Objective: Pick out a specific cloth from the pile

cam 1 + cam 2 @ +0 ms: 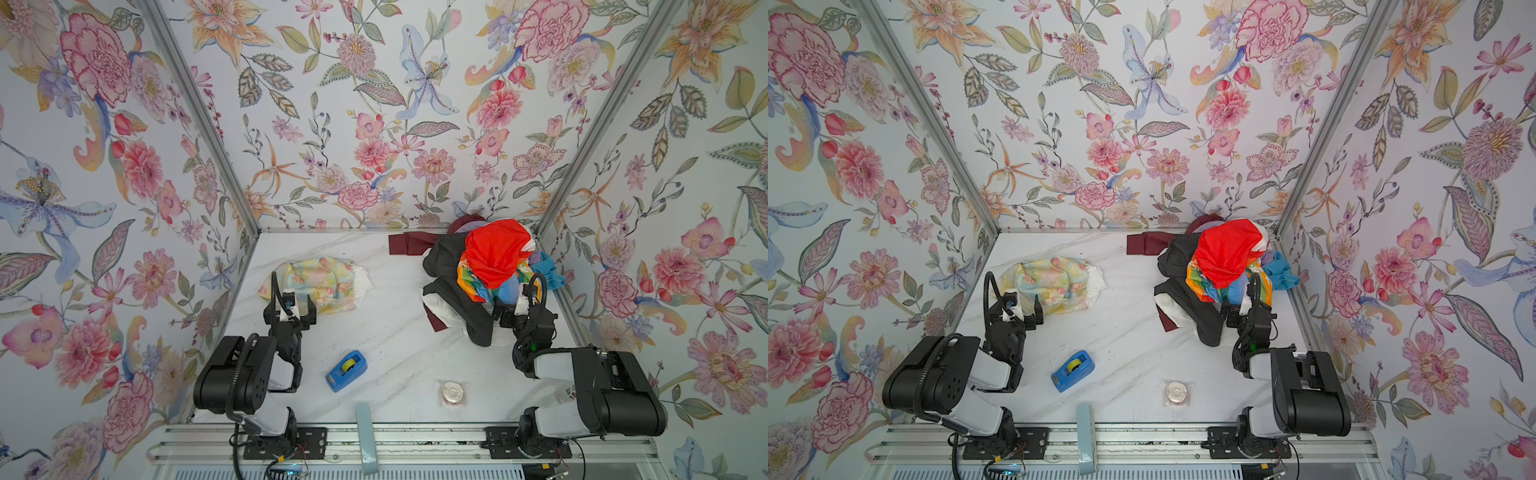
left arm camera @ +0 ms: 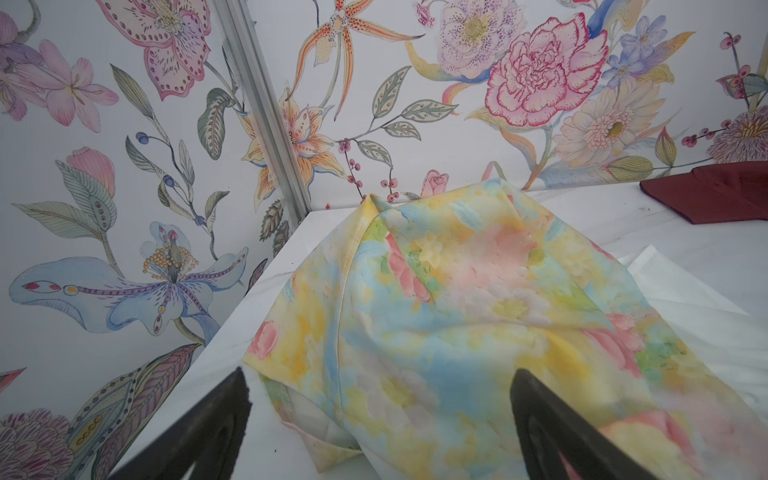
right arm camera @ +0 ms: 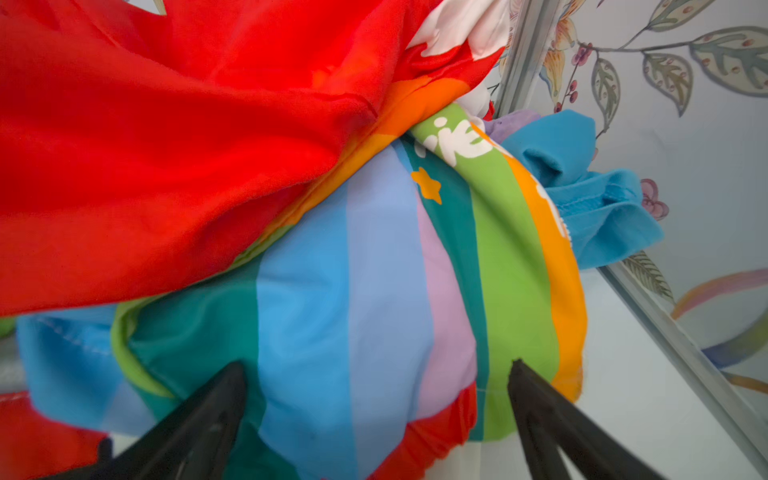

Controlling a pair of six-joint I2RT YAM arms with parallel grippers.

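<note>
Left end effector (image 2: 380, 374) and right end effector (image 3: 377, 365) gape; pile (image 3: 166, 145) lettering (image 3: 457, 145) shows only wrist-side.

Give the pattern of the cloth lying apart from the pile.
The cloth is pastel watercolour floral; left wrist view.

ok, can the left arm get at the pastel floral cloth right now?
Probably yes. The left tool is open and right at the cloth, whose near folds show between its jaws in the wrist view. The cloth lies alone, apart from the pile, with nothing on it.
</note>
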